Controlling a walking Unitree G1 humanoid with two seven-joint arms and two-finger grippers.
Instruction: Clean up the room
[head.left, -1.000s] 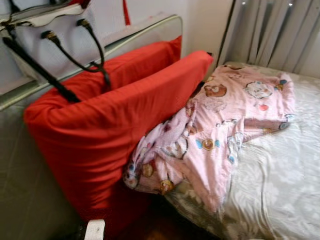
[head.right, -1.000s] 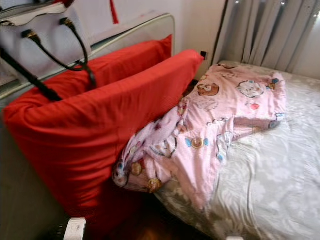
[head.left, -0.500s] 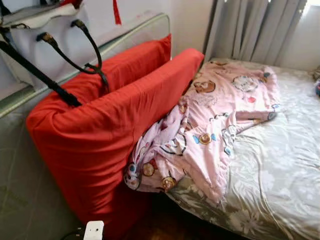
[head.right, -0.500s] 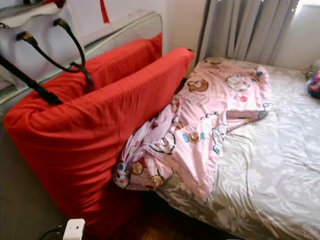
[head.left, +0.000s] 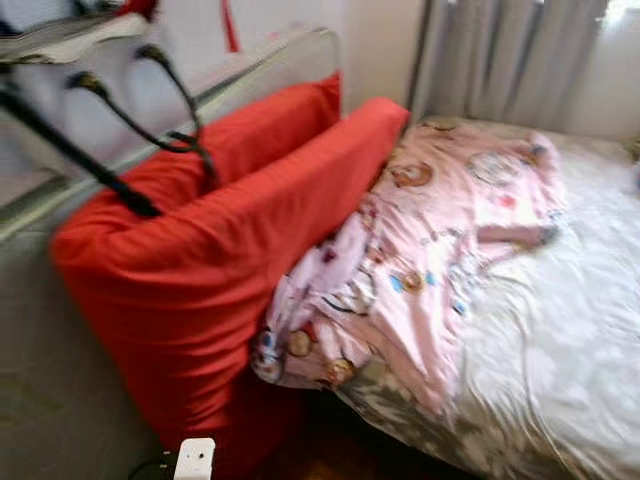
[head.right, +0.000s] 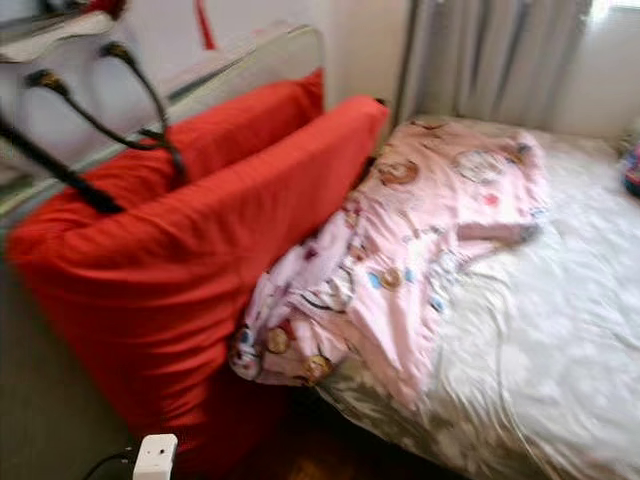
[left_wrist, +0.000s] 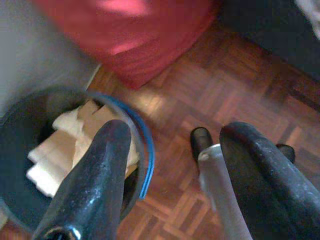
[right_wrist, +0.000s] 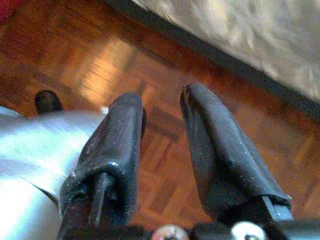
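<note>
Change since earlier: little beyond the camera; the whole head view has shifted slightly and gone blurred, while the bedding lies as it did.
Left hand (left_wrist: 175, 165): hangs low over the parquet floor (left_wrist: 235, 85), fingers spread wide, holding nothing; a bin (left_wrist: 145, 150) with pale paper scraps sits just beside it.
Handbag (head.left: 60, 60): upper left of the head view, pale, with dark straps drooping onto the cushion.
Red cushion (head.left: 200, 250): left of centre, one long cushion folded double, leaning against the headboard rail, a gap between its halves.
Pink blanket (head.left: 430, 250): centre of the frame, crumpled on the bed (head.left: 570, 340), its lower corner spilling over the mattress edge against the red cushion.
Handling, blanket: likely light, soft and limp; it should bunch and drag, not lift as one piece. A pinch on a thick fold or the hanging corner at lower centre looks the surest hold.
Handling, cushion: probably bulky but light and squashy; one hand may slip off the smooth cover.
Right hand (right_wrist: 160, 135): low over the floor beside the bed edge, fingers moderately apart, empty.
</note>
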